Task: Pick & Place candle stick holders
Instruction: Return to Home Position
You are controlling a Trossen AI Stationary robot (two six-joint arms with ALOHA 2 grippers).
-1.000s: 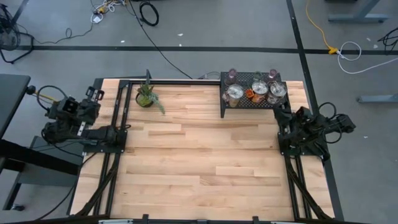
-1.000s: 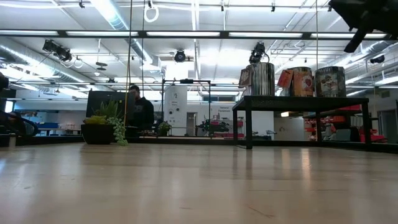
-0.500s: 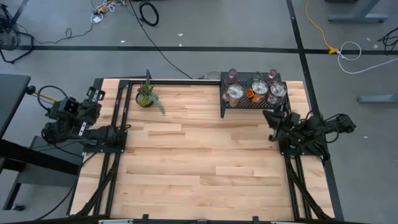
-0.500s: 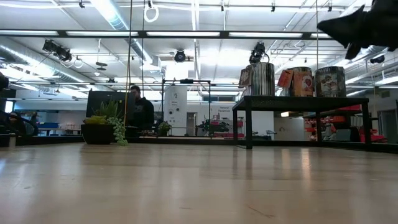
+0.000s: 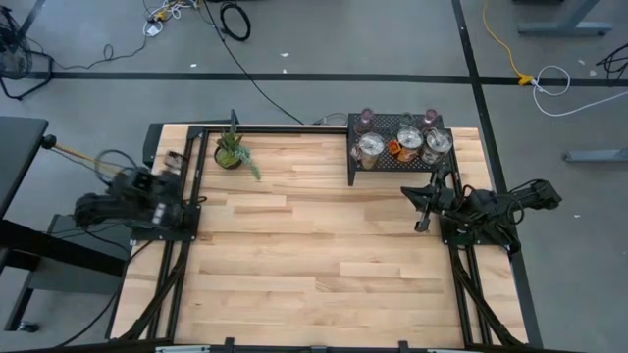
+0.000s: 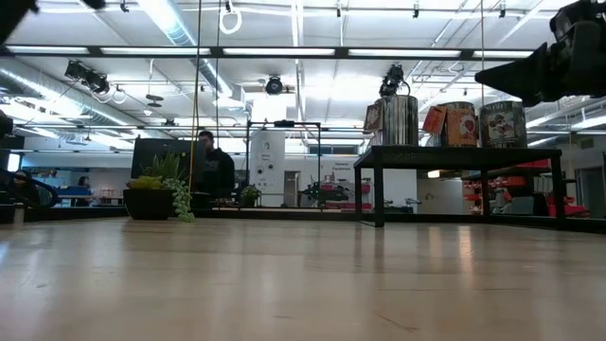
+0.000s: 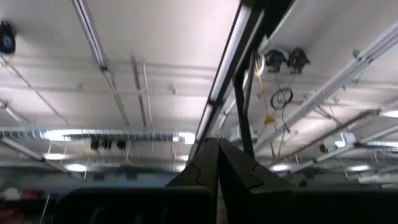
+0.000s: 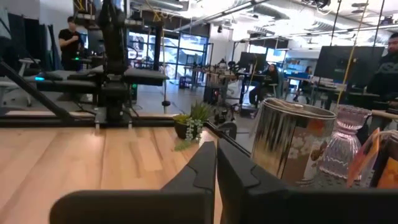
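On mesh shelf (image 5: 386, 123), shiny holders (image 5: 409, 144), left end effector (image 7: 217, 143), right end effector (image 8: 216, 145), closed, empty

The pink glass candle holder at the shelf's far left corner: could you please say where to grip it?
Probably from above: the pink glass holder stands upright, its open rim free, while the silver tin stands just in front. Close across the ribbed cup below the rim.

I saw the surface (image 5: 314, 255) as pale blond wood in long planks, framed in black. The shelf (image 5: 391, 165) was black perforated metal. On it the silver holders (image 5: 370, 147) shone mirror-bright, the orange holder (image 5: 392, 149) sat between them, and the glass holder (image 8: 352, 149) was pale pink and ribbed. The plant (image 5: 231, 149) was green. The floor (image 5: 314, 88) was grey, crossed by black lines.
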